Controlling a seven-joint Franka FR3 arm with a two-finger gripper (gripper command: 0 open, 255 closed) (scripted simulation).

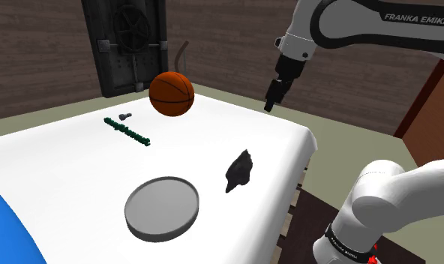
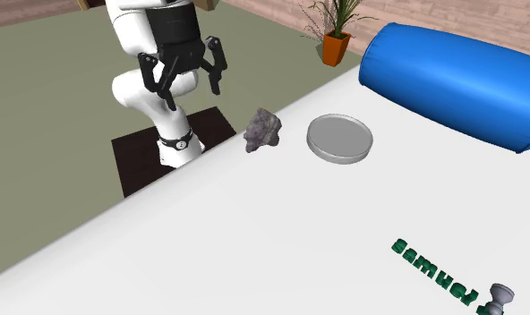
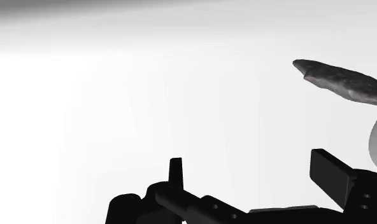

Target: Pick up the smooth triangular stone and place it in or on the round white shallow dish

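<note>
Pincer [image 2: 184, 85] hangs over the worktop [image 2: 254, 233] edge, jaws apart, nothing held. Dark grey stone [image 2: 261, 131] lies near that edge, beside the round shallow dish [image 2: 340, 137]. Best to descend squarely and straddle the stone's narrow width. Basketball [image 1: 171, 94], green lettering [image 1: 127, 131] and blue cylinder [image 2: 451, 72] lie well apart. Path looks unobstructed.

The dark, jagged stone [image 1: 239, 171] lies by the edge of my bench [image 1: 78, 165]; the round, shallow grey dish [image 1: 162, 208] sits flat nearby, seemingly empty.
</note>
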